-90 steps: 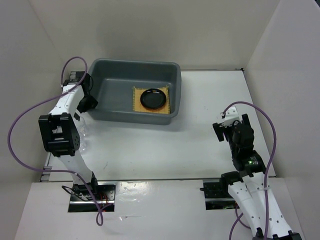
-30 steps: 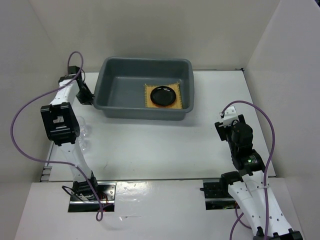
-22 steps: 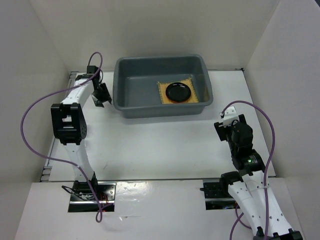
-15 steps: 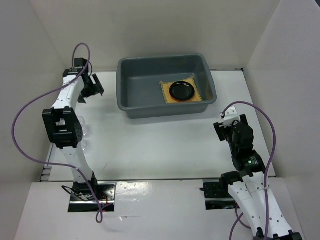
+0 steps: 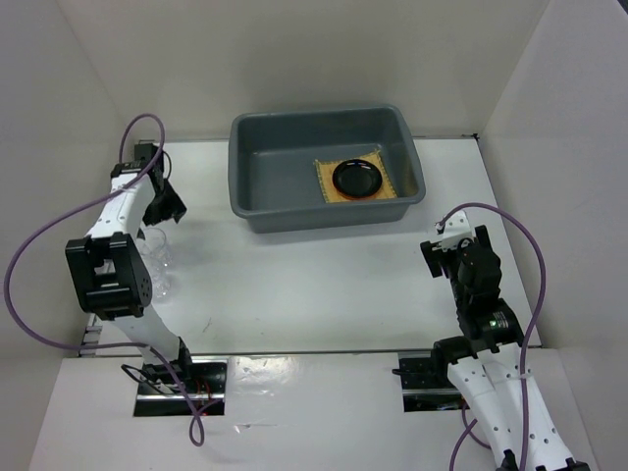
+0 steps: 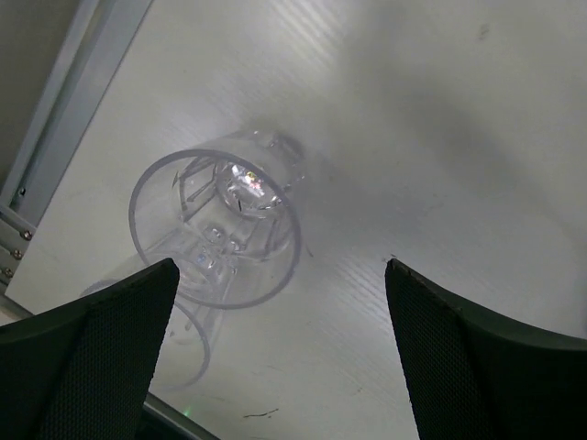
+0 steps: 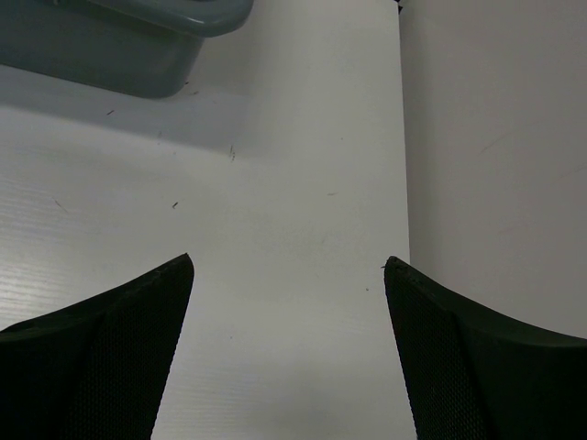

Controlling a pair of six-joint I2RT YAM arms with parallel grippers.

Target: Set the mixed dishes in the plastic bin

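Observation:
The grey plastic bin (image 5: 257,182) stands at the back middle of the table. In it lies the tan woven mat (image 5: 326,183) with the black plate (image 5: 357,178) on top. No orange plate shows. Two clear glasses (image 5: 157,260) stand at the table's left edge. In the left wrist view one glass (image 6: 215,229) is upright just ahead of my left fingers, and a second (image 6: 179,344) is partly cut off by the left finger. My left gripper (image 5: 165,206) (image 6: 280,266) is open and empty above them. My right gripper (image 5: 444,247) (image 7: 287,261) is open and empty at the right.
White walls close in the table on the left, back and right (image 7: 495,137). A metal rail (image 6: 64,119) runs along the table's left edge beside the glasses. The bin's near right corner (image 7: 138,37) shows at the top of the right wrist view.
The bin, with mat and plate inside, has slid right from the left back to the middle back. My left arm has pulled back left and nearer, over the glasses. The right arm barely moved.

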